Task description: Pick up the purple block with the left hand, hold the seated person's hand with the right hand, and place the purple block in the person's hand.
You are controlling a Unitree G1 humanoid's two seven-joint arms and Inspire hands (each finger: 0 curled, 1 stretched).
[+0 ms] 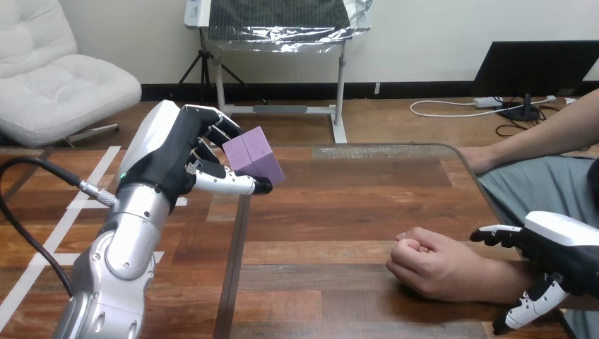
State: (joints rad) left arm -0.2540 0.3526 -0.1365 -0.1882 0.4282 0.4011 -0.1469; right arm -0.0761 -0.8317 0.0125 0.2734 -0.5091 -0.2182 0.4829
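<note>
Though not yet handed over, already picked up and held high. Gripped tight by the left hand point(176, 152): block point(254, 157), pinched between curled fingers and thumb. Up in the air, not touching the table point(339, 212). Hangs over the table's left part, well apart from the person's hand point(431, 267).

Over on the right, resting on the table and balled into a fist, with nothing in it. Looks to be not yet held at the wrist point(491, 281) by the right hand point(565, 247), still open around it with fingers over the top and thumb underneath. Hard to be sure, though, with part of that hand cut off at the edge.

So, first step done: block lifted. Second step likely not done yet, but very nearly.

Left to do: closing the right hand on the wrist, carrying the block across to the right, waiting for an open palm facing up, then setting the block down inside. No room for it in a closed fist. Needs a slow, soft let-go, or could roll off and drop to the table. About halfway through, by the look of it.
</note>
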